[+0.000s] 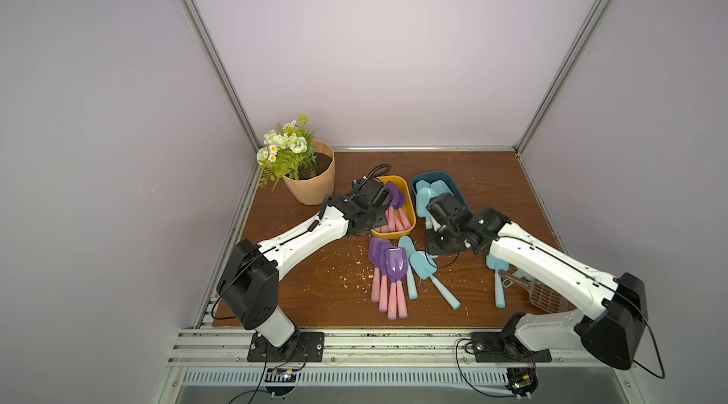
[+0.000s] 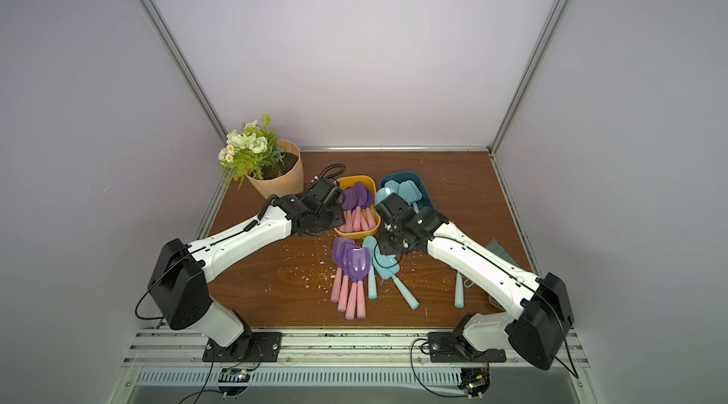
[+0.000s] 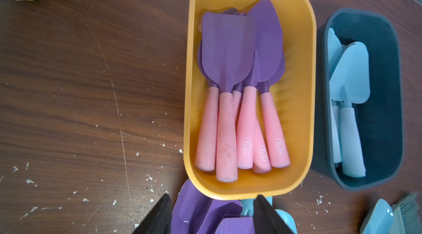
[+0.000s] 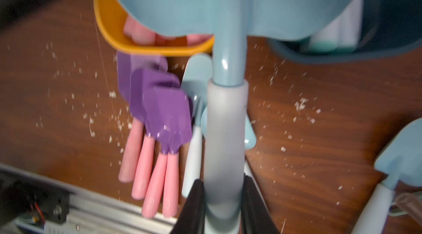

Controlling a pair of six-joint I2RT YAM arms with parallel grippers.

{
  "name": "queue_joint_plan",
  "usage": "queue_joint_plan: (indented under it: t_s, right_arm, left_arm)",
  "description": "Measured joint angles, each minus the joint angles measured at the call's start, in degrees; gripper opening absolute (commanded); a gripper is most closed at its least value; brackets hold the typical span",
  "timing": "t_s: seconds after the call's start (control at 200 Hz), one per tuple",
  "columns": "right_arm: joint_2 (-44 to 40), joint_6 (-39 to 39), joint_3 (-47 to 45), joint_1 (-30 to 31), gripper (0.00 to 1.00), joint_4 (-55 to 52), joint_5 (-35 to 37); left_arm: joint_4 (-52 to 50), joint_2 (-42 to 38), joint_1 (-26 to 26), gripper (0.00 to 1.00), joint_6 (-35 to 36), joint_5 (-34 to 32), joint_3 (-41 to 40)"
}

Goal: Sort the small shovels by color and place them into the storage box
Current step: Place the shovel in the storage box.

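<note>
Both top views: loose purple shovels [image 1: 396, 262] and aqua shovels [image 1: 423, 269] lie on the counter [image 1: 307, 295], just near of the yellow box [image 1: 412, 209] and blue box [image 1: 457, 190], both part filled.

Left wrist: the left gripper [image 3: 214, 218] stands open and empty above purple blades.

Right wrist: the right gripper [image 4: 222, 182] clamps the held shovel [image 4: 225, 118], aqua, by its handle.
</note>
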Motion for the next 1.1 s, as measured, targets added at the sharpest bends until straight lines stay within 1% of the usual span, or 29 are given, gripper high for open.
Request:
queue_joint_plan:
  t_s: [0.09, 0.205, 0.35, 0.485, 0.59, 0.676, 0.726, 0.786, 0.881, 1.096]
  right_arm:
    - [6.45, -3.87, 7.65, -5.77, 0.11, -0.07, 1.36]
    - [14.49, -7.61, 14.95, -10.54, 0.11, -0.02, 2.36]
    - [22.67, -10.84, 19.52, -13.35, 0.12, -0.90, 2.43]
    - [27.61, -12.61, 20.11, -14.49, 0.12, -1.25, 2.38]
    - [29.35, -13.31, 20.06, -14.75, 0.14, -1.33, 2.45]
    - [29.88, -13.55, 20.04, -14.75, 0.17, -1.27, 2.40]
    - [30.08, -13.60, 20.02, -14.75, 0.21, -1.16, 2.38]
    - [30.16, -13.60, 19.67, -14.75, 0.30, -0.72, 2.32]
    - [30.16, -13.70, 18.43, -14.75, 0.37, -0.04, 2.25]
    - [30.03, -13.66, 16.79, -14.75, 0.41, 0.92, 2.47]
  left_arm:
    - [1.51, 0.00, 0.00, 0.59, -0.09, 0.44, -1.84]
    - [2.60, 0.00, 0.00, 0.60, -0.26, 0.92, -3.74]
    - [3.61, -0.26, 0.00, 0.60, -0.39, 1.27, -5.27]
    - [4.24, -1.51, 0.00, 0.60, -0.63, 1.31, -7.23]
    - [4.46, -2.51, 0.00, 0.60, -1.07, 1.33, -8.35]
    - [4.46, -3.34, 0.00, 0.60, -1.18, 1.42, -8.94]
    - [4.48, -3.91, 0.00, 0.60, -1.20, 1.49, -9.33]
    - [4.59, -4.63, 0.00, 0.60, -1.18, 1.62, -9.97]
    - [4.63, -5.77, -0.09, 0.60, -1.20, 1.75, -11.47]
    - [4.28, -6.93, -1.73, 0.60, -1.31, 2.69, -15.10]
